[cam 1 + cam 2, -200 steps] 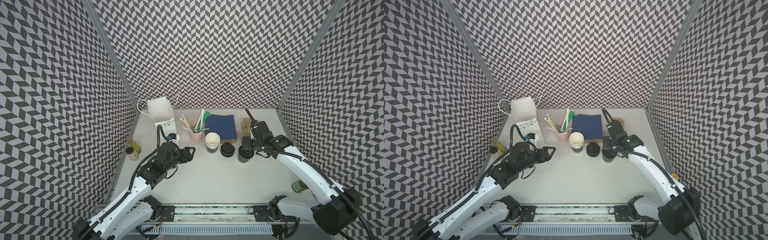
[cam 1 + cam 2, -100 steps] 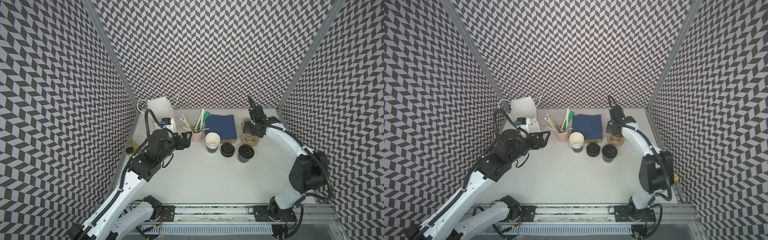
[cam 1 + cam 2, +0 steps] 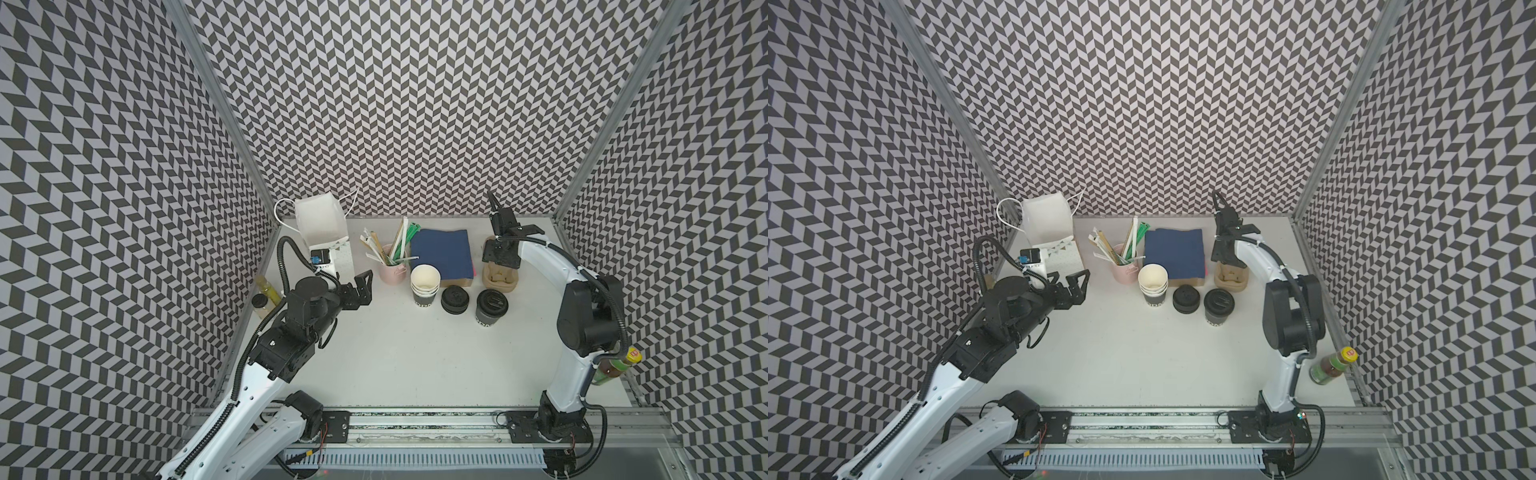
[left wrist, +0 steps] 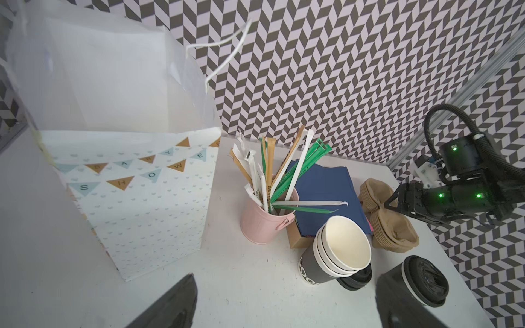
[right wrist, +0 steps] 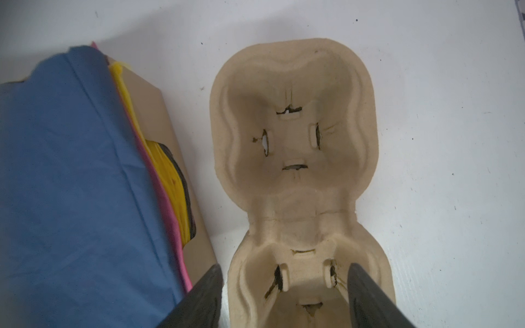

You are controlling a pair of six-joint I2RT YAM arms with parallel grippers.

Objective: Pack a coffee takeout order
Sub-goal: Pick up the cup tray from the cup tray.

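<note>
In both top views, the tan carrier is seen at about 12 o'clock of the lidded cup, with the navy napkin at 10 o'clock. The left fingers are spread and empty beside the white bag.

In the left wrist view, the carrier appears nested on others.

In the right wrist view, the right fingers are held apart to either side of one end well, and nothing is grasped. A wall should be pinched gently (pulp crushes easily), and only the top carrier lifted.

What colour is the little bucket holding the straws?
The bucket is pink; left wrist view.
</note>
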